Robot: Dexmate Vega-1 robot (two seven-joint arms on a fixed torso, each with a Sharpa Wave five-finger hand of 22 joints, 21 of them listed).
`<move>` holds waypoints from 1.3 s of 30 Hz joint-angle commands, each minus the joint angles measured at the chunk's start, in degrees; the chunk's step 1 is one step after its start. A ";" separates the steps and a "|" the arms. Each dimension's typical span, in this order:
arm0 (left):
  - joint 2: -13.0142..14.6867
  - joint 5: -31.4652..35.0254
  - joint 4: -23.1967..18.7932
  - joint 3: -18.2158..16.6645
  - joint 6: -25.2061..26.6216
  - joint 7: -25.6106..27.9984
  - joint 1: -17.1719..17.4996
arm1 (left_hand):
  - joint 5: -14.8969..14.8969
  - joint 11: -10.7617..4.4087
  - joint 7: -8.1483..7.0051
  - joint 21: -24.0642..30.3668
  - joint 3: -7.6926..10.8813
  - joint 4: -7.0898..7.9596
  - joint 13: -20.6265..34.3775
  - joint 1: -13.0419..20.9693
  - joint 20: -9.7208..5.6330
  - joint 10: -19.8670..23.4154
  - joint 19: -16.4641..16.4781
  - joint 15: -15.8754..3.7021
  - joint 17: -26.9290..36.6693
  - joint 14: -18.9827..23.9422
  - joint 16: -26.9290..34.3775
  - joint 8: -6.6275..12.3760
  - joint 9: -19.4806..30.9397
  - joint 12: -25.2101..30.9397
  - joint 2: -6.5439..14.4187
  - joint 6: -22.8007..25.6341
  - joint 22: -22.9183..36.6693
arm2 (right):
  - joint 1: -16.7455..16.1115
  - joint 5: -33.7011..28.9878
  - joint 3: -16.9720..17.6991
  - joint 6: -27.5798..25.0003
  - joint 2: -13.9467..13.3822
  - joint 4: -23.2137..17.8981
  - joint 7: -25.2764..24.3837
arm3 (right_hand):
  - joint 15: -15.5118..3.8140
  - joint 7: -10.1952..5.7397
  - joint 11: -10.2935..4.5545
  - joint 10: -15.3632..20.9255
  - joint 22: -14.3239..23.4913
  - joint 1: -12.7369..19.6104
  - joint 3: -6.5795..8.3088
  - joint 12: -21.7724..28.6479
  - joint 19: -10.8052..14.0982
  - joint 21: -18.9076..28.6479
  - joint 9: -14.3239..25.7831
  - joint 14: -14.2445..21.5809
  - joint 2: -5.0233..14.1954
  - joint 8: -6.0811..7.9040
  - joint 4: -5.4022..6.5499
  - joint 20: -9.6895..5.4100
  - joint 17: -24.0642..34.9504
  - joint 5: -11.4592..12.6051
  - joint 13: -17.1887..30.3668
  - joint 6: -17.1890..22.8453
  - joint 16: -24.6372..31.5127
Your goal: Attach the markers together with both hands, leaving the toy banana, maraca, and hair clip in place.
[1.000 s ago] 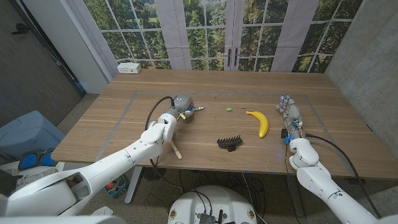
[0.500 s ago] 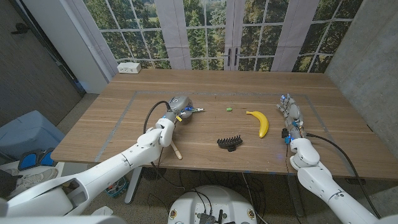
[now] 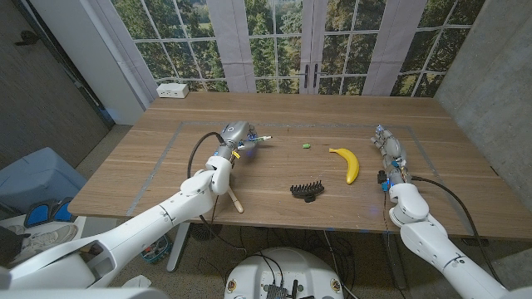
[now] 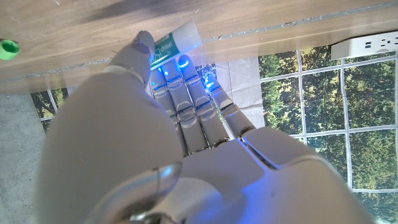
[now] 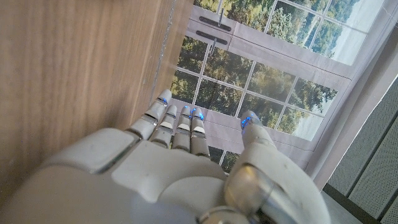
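Left hand (image 3: pixel 235 135) is raised over the desk (image 3: pixel 166 178) at its left-centre, fingers closed round a white marker (image 3: pixel 257 139) whose tip sticks out toward the small green cap (image 3: pixel 307 145); the left wrist view shows the marker (image 4: pixel 176 38) pinched at the fingertips. Right hand (image 3: pixel 389 147) stands on edge at the desk's right side, fingers extended and slightly apart, holding nothing. Toy banana (image 3: pixel 347 163) lies between cap and right hand, black hair clip (image 3: pixel 306 190) nearer the front edge, maraca's wooden handle (image 3: pixel 235 199) beside the left forearm.
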 commanded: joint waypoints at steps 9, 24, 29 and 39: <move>-1.45 -7.62 -0.14 -4.62 -3.82 5.56 2.24 | 1.57 -9.07 -6.83 0.54 -0.16 0.31 14.84 1.31 -0.21 8.60 0.25 -7.09 0.97 -0.03 0.27 0.53 9.78 1.83 2.15 5.54 0.25 | -1.38 -8.21 -0.47 -9.59 -4.02 -6.89 -7.73 | -0.26 -0.30 -0.05 2.78 0.48 5.20 1.47 1.09 1.46 -0.73 0.31 4.69 -0.15 0.75 -1.62 3.71 -0.03 1.59 0.29 1.82 1.53; -3.60 -17.52 0.64 -9.23 -7.96 7.64 4.18 | 3.02 -9.08 -6.86 0.66 -0.37 0.36 16.15 1.29 -0.33 7.52 -0.07 -7.09 1.75 -1.24 -0.14 0.32 9.69 1.59 2.43 5.10 0.36 | -0.32 -16.84 -2.93 -23.31 -9.64 -14.37 -11.02 | -1.16 -1.04 -0.47 4.27 0.74 9.18 2.40 1.69 2.23 -0.88 0.45 5.94 -0.12 1.78 -1.89 4.98 0.87 2.40 1.04 4.76 2.73; -3.81 -21.05 0.68 -10.63 -9.69 7.07 4.71 | 3.54 -9.08 -6.78 0.72 -0.43 0.39 16.54 1.28 -0.33 7.17 -0.14 -7.10 1.97 -1.60 -0.29 0.18 9.61 1.48 2.57 4.85 0.39 | 0.91 -18.79 -4.21 -26.72 -11.11 -15.86 -10.30 | -1.20 -1.05 -0.45 4.28 0.75 9.67 2.50 1.70 2.31 -0.89 0.47 5.91 -0.14 1.77 -1.91 5.09 0.96 2.48 1.11 4.83 2.80; -3.90 -25.73 0.14 -12.71 -11.68 6.48 5.63 | 4.34 -9.08 -6.68 0.83 -0.55 0.41 17.12 1.27 -0.29 6.61 -0.25 -7.10 2.32 -2.09 -0.50 0.07 9.53 1.27 2.75 4.57 0.44 | 3.01 -22.75 -6.84 -32.44 -13.55 -18.72 -8.99 | -1.28 -1.17 -0.95 6.02 0.80 11.12 2.59 2.40 2.31 -1.08 0.51 5.42 -0.49 1.70 -1.78 5.33 1.32 2.59 1.47 4.96 2.92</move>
